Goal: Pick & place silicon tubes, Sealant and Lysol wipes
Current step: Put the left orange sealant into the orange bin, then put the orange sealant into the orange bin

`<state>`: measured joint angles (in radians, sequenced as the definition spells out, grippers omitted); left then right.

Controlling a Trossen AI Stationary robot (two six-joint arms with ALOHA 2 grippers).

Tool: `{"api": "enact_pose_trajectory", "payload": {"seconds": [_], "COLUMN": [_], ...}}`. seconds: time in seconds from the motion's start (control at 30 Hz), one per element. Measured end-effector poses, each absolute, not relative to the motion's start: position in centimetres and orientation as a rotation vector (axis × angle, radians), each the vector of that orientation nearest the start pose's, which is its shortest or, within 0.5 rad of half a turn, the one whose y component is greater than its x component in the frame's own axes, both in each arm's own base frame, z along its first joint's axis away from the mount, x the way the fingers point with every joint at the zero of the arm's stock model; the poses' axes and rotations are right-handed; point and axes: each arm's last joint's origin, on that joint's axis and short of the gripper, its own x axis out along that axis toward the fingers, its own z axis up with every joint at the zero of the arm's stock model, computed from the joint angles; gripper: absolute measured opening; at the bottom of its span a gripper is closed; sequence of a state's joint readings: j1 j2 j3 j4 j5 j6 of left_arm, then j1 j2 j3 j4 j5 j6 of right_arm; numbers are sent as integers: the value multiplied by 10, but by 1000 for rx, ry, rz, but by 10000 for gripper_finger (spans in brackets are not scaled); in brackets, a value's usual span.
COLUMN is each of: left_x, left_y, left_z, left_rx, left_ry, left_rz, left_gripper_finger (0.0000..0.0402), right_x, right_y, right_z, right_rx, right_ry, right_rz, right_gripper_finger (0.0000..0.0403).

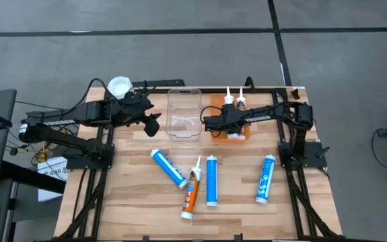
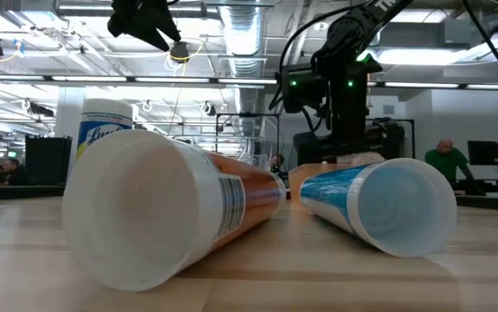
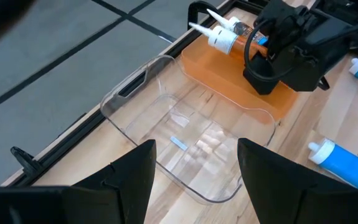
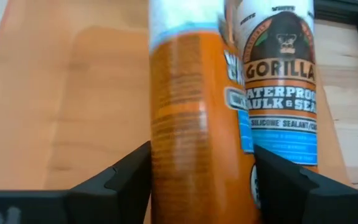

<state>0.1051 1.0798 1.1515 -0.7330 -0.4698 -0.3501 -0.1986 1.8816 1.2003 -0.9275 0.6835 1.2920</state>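
Step in hand: I judge I am placing sealant tubes into the orange bin (image 1: 235,134); two orange tubes (image 4: 197,124) already lie in it side by side, nozzles pointing to the far edge of the table.

Right gripper (image 1: 210,123): over the near-left part of the orange bin. In the right wrist view its fingers stand apart on either side of an orange tube and I see no contact, so I read it as open and holding nothing (whether it is arriving or leaving, I cannot tell).

Left gripper (image 3: 194,165): raised above the table beside the clear bin (image 1: 184,114), fingers spread wide, empty. The clear bin holds no tubes.

Lysol wipes (image 1: 119,87): upright at the far-left corner of the table, just behind the left arm, not in any bin.

Remaining tubes: three blue tubes (image 1: 212,179) and one orange-and-white tube (image 1: 192,191) lie on the near half of the table (image 1: 132,202), well apart from both bins.

Next move: my judgement is that the right arm must lift clear of the orange bin, then travel to the near half and straddle one lying tube across its width.

Caution: the orange-and-white tube touches its blue neighbour, so a descent there needs finger room.
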Motion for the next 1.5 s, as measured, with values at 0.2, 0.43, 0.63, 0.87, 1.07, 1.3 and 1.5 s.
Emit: {"api": "enact_pose_trajectory", "payload": {"seconds": [0.2, 0.43, 0.63, 0.87, 1.07, 1.3, 1.5], "left_x": [207, 207, 207, 206, 206, 224, 256], "left_y": [35, 35, 35, 32, 29, 11, -9], "left_z": [356, 356, 356, 352, 351, 339, 315], "left_rx": [-203, -198, -185, -225, -293, -341, -367], "left_ry": [554, 556, 565, 622, 630, 712, 805], "left_rz": [660, 658, 653, 559, 501, 360, 246], "left_gripper_finger": [218, 218, 218, 218, 218, 218, 218], "right_x": [315, 313, 300, 264, 232, 212, 207], "right_y": [-82, -82, -72, -31, 8, 41, 59], "right_z": [157, 165, 212, 290, 327, 341, 341], "right_rx": [551, 550, 525, 438, 366, 261, 224], "right_ry": [877, 876, 827, 690, 623, 620, 622], "right_rz": [-1522, -1508, -1394, -1111, -880, -681, -601], "right_gripper_finger": [250, 249, 249, 249, 249, 249, 249]}}
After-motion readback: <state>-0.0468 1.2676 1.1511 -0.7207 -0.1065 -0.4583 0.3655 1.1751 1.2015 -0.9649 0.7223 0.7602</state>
